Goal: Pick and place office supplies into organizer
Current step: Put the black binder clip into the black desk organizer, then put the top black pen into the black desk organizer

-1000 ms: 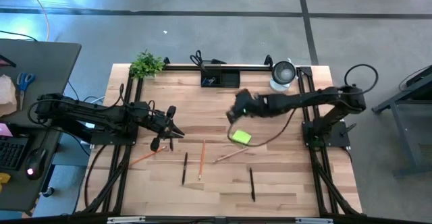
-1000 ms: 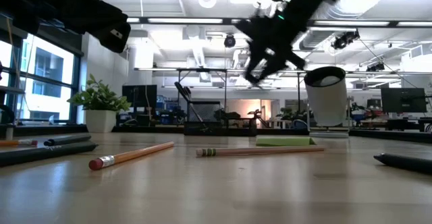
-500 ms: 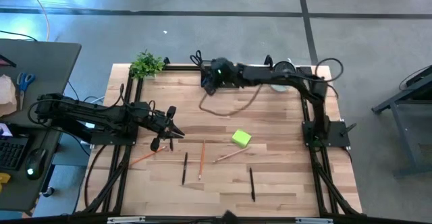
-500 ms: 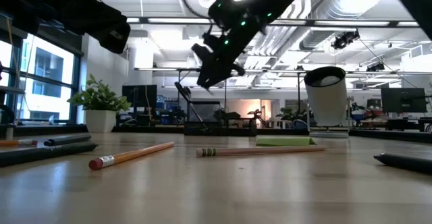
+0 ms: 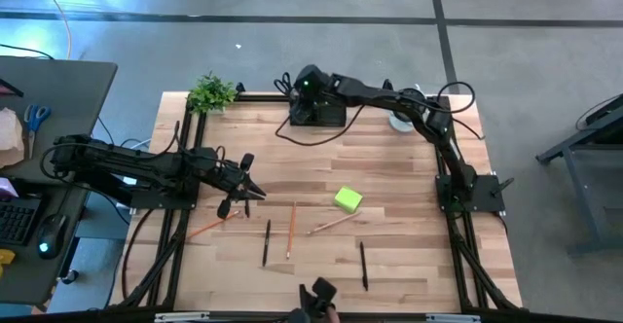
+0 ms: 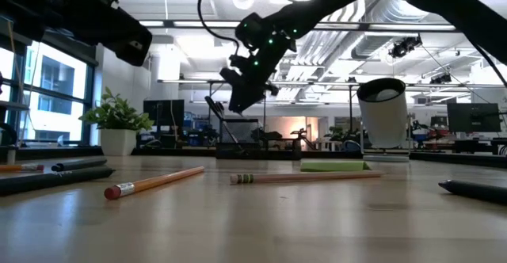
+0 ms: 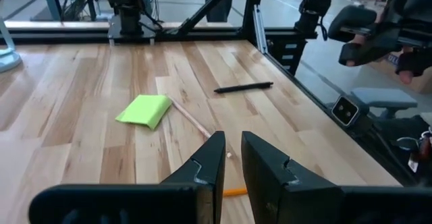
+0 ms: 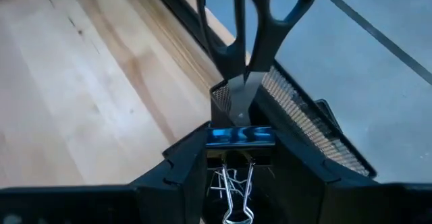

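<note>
- right gripper (image 5: 310,97) hangs over the small black rectangular mesh desk organizer (image 5: 318,113) at the table's far edge; in the right wrist view its jaws are clamped on a black binder clip (image 8: 239,137) with silver wire handles, held directly between them.
- black-handled scissors (image 8: 251,32) stand upright in the organizer's mesh compartment, just ahead of the jaws.
- left gripper (image 7: 229,158) hovers well above the wooden table (image 5: 389,167), jaws nearly closed, a thin gap between them, nothing in them.
- lime-green sticky-note pad (image 7: 144,109) lies ahead of the left jaws, a wooden pencil (image 7: 194,121) touching its edge, a black pen (image 7: 244,86) farther ahead.
- no readable writing or brand marks anywhere.
</note>
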You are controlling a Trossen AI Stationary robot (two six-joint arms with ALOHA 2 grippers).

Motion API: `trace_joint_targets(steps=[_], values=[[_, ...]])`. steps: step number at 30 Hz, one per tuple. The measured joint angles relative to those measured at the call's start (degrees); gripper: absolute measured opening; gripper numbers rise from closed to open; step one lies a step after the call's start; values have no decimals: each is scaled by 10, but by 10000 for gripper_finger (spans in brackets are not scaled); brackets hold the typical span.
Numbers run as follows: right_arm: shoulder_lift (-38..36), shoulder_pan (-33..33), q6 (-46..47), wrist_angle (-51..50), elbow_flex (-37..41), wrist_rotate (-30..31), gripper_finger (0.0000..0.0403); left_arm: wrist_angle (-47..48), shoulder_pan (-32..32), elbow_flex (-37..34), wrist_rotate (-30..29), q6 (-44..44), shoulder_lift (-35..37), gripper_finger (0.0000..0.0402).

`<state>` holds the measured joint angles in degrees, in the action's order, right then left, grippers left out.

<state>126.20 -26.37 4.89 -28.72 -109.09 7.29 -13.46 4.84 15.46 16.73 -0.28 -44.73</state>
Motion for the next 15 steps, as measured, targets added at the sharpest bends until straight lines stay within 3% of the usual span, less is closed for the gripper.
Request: trace_joint_targets(steps=[15], values=[[0,0,-24,-12,12,4,201,-1,0,0,-29,2,0,40]])
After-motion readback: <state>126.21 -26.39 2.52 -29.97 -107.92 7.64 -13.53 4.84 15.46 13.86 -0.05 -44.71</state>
